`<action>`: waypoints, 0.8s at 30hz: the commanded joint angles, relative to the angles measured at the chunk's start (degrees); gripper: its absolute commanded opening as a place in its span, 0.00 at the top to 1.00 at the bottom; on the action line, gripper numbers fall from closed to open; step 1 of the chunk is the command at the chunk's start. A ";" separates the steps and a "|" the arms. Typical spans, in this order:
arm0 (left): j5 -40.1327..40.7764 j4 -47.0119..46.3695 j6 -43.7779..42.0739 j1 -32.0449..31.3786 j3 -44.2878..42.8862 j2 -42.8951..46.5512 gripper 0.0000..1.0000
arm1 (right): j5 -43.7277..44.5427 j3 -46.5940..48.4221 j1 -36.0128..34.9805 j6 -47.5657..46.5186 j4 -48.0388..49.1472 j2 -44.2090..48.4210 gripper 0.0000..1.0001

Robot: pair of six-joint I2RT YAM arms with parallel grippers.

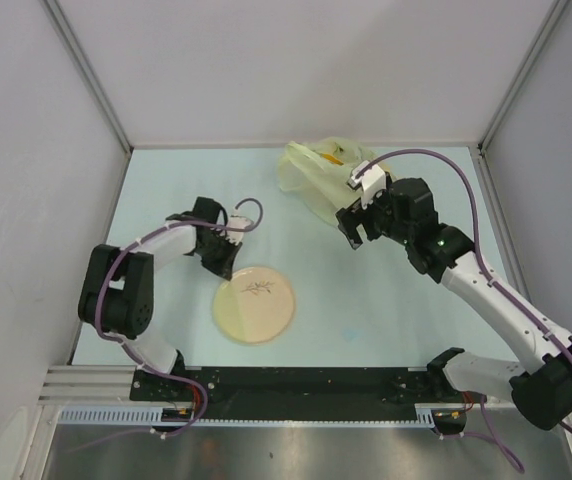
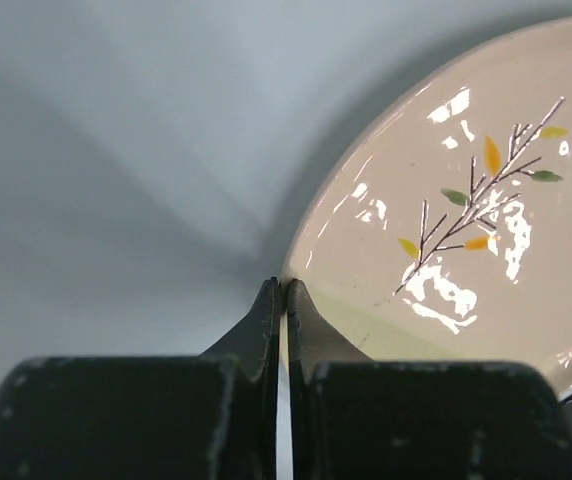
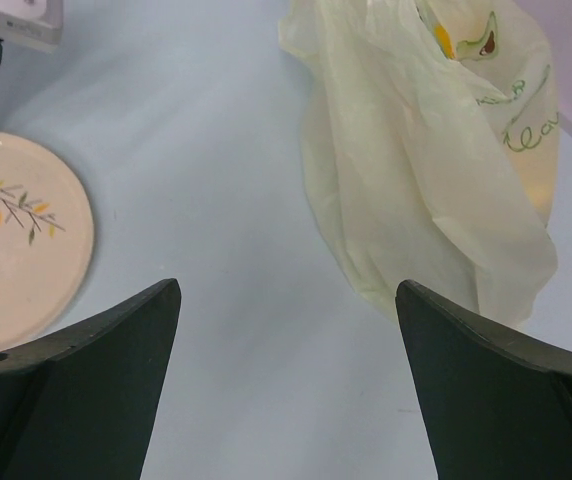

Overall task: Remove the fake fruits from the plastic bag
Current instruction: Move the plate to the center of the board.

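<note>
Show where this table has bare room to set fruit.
Free: far-left corner of the pale blue table, and the strip between round beige plate and crinkly yellow plastic bag. Crowded: plate's far rim at left gripper, bag's near side at right gripper.

From where I stand, the plastic bag (image 1: 306,175) at the bench's one o'clock keeps its load to itself. The fake fruits (image 1: 336,153) show only as a yellow-orange smear through the film, and I cannot tell which is which. The right arm (image 1: 406,215) covers the bag's five o'clock corner. In the right wrist view the bag runs off the twelve o'clock edge, and a yellow patch inside it stays shapeless. The plate (image 3: 21,250) is clipped at nine o'clock there. In the left wrist view it is clipped at three and six, its near rim tucked behind the left fingers (image 2: 264,322). The right fingers (image 3: 116,370) are cut off at six o'clock.
</note>
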State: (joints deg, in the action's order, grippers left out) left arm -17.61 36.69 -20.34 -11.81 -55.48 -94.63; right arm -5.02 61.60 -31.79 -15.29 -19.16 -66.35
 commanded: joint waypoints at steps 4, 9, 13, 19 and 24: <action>-12.71 -5.83 16.54 -14.19 -2.43 -5.21 1.00 | 1.77 0.01 3.75 -2.03 1.49 2.89 0.06; -14.21 -4.79 17.96 -18.95 -7.26 -7.23 1.00 | 1.06 -0.08 6.57 0.26 1.23 2.89 0.06; -14.73 -1.10 15.42 -17.81 -12.09 -1.12 0.92 | 0.88 -0.08 6.30 1.13 2.80 2.54 0.07; -11.67 1.98 14.80 -11.76 -19.20 8.93 0.22 | 4.57 2.90 1.74 1.06 11.76 -2.81 0.09; -11.22 2.69 17.52 -5.51 -20.11 14.19 0.10 | 9.32 10.36 -4.06 0.26 21.24 -11.07 0.19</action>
State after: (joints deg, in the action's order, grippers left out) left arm -29.17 38.02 -5.06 -21.37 -74.67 -85.10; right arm 0.40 64.90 -32.32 -15.09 -9.74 -73.01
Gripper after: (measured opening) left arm 0.871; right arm 0.853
